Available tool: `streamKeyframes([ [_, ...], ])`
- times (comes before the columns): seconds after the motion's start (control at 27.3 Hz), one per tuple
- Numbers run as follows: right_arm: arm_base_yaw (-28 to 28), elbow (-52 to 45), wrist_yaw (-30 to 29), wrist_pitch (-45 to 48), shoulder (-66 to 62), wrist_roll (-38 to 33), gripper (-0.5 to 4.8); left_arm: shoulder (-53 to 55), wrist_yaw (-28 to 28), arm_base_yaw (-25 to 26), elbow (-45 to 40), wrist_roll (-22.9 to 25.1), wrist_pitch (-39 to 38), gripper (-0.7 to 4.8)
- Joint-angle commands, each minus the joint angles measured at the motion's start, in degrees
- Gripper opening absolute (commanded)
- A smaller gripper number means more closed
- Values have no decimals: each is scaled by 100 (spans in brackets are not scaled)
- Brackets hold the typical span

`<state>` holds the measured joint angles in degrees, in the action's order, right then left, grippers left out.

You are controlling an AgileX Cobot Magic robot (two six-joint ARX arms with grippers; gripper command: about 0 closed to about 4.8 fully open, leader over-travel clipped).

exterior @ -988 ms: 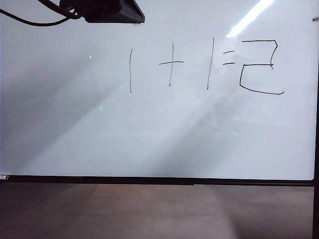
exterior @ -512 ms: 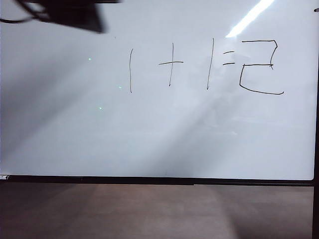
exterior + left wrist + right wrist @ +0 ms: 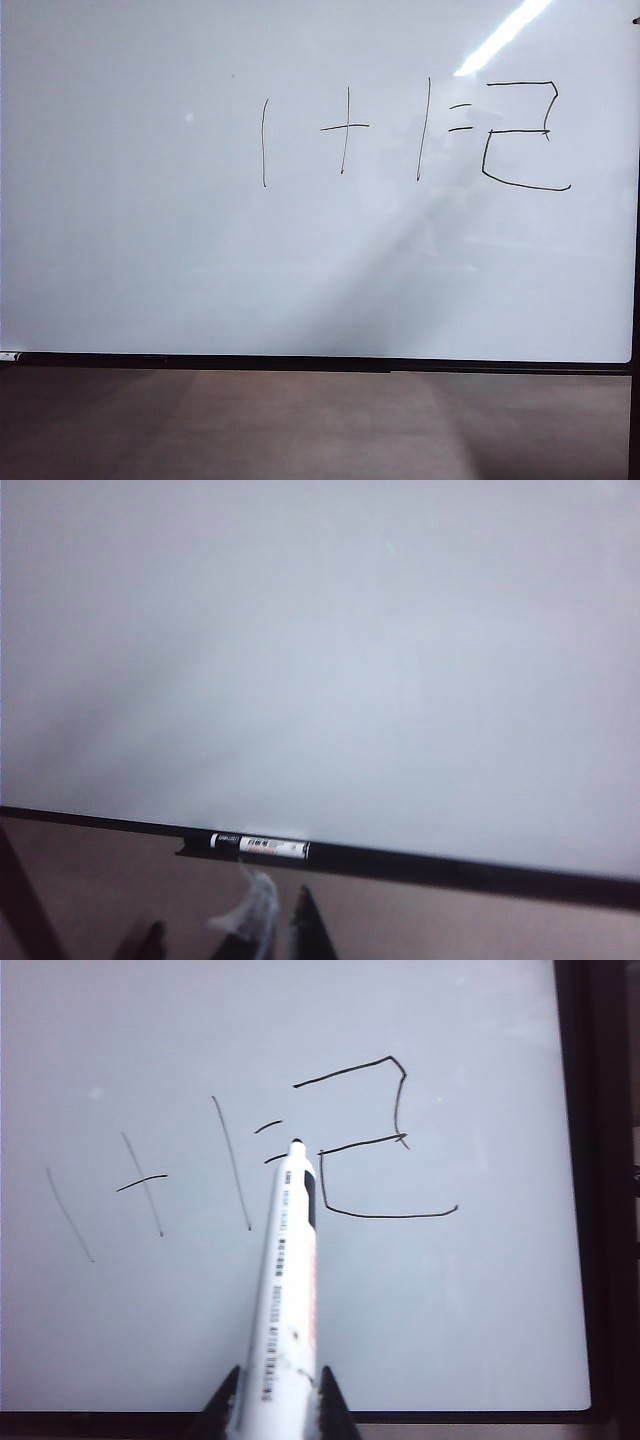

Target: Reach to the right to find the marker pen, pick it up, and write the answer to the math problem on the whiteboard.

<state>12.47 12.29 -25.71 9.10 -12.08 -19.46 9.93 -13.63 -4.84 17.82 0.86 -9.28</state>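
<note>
The pen (image 3: 285,1290) is held in the right gripper (image 3: 270,1400), jaws closed narrow on the barrel's rear end, long axis running out from the jaws toward the board (image 3: 150,260), dark tip fwd. In the right wrist view the tip appears just at the "=" of the problem (image 3: 170,1175), beside the drawn answer (image 3: 375,1145); whether the tip touches the board or hovers off it cannot be told. In the ext. view the 1+1= strokes (image 3: 345,130) and a boxy "2" (image 3: 525,135) sit in the board's upper middle-right; no arm or gripper is seen in that view. So the answer looks already written, and the likely next move is judged to be a pull-back of the pen away from the board along its own axis; the right arm is the one at the writing, pointed roughly square-on to the board w/ the pen slightly slanted. The left gripper (image 3: 270,925) is seen only as dark finger ends low near the board's black frame (image 3: 450,870); something pale and blurred shows between them, so its state can't be told. A second marker (image 3: 260,846) lies flat along that frame, just ahead of the left fingers.
</note>
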Motion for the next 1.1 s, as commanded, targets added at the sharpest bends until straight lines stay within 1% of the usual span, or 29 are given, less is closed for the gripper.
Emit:
streamKeyframes([
  [0.04, -7, 9, -7, 96, 4, -4, -5, -428, 275, 225, -428, -452, 81, 27],
  [0.15, -11, 9, 7, 87, 4, -4, -5, -586, 643, 424, -717, -699, 142, 27],
  [0.26, -7, 9, 7, 98, 4, -4, -5, -638, 1075, 590, -927, -708, 168, 27],
  [0.33, -9, 9, 7, 92, 4, -4, -5, -691, 1250, 671, -1051, -678, 168, 27],
  [0.51, -7, 9, 9, 96, 4, -4, -5, -984, 1250, 721, -1362, -496, 190, 27],
  [0.66, -9, 9, 9, 98, 4, -4, -5, -970, 1364, 741, -1519, -297, 293, 27],
  [0.84, -7, 9, 7, 79, 4, -4, -5, -970, 1541, 737, -1626, 195, 319, 27],
  [0.95, -7, 9, 9, 24, 4, -4, -5, -970, 1537, 737, -1672, 330, 387, 27],
  [1.1, -7, 9, 7, -7, 4, -4, -5, -970, 1537, 737, -1733, 345, 573, 27],
])
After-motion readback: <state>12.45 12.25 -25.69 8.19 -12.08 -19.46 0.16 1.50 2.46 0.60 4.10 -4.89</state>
